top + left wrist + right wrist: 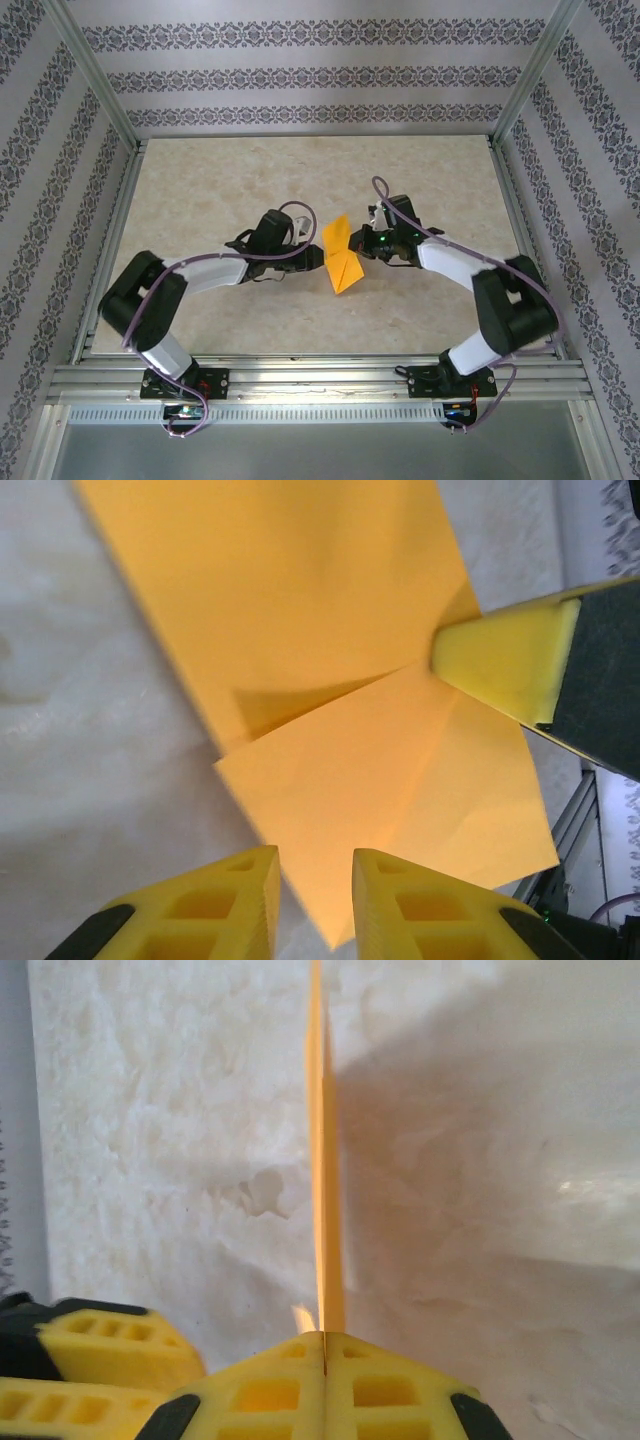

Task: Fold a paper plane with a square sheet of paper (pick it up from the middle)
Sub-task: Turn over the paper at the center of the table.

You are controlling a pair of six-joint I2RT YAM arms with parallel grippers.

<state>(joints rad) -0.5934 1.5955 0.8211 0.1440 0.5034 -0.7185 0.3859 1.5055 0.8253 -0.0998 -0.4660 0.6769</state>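
Showing beige marbled worktop (220, 190) ringed by patterned-wallpaper walls (300, 75) and aluminium frame (98, 72); at its centre, folded bright orange paper sheet (343, 262) clamped in closed right pincer (325, 1340); left pincer (315, 865) slightly parted around paper's corner.

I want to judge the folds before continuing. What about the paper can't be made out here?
Top external: the orange paper is too small to count layers or trace creases.
Right wrist: it stands edge-on in the shut right gripper, so both faces are hidden.
Left wrist: its top is cut off by the frame edge, and one of the right gripper's fingers covers part of an edge.
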